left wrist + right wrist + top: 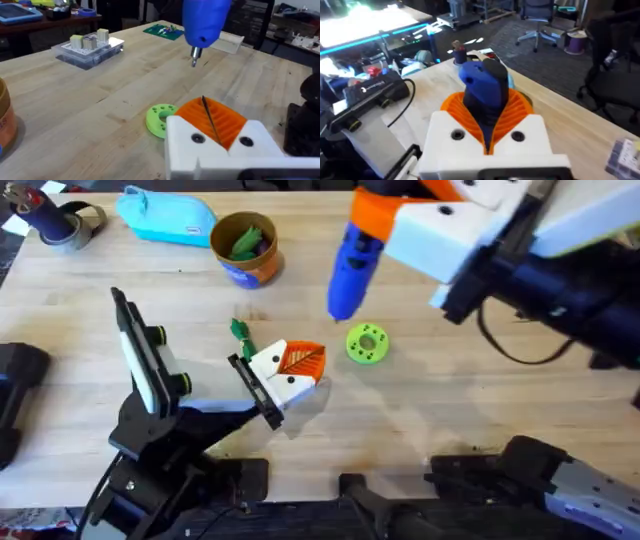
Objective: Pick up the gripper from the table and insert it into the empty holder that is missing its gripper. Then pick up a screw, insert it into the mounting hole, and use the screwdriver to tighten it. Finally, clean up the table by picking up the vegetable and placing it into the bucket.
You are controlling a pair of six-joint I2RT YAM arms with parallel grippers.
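here, screwdriver (482, 87) clamped between right jaws

A flat green disc with holes (366, 344) lay on the wooden table (470, 410). A light-blue pouch (167, 217) rested near the far edge, with a roll of tape (75, 227) at the far left corner. A clear plastic box (88, 49) sat farther off.
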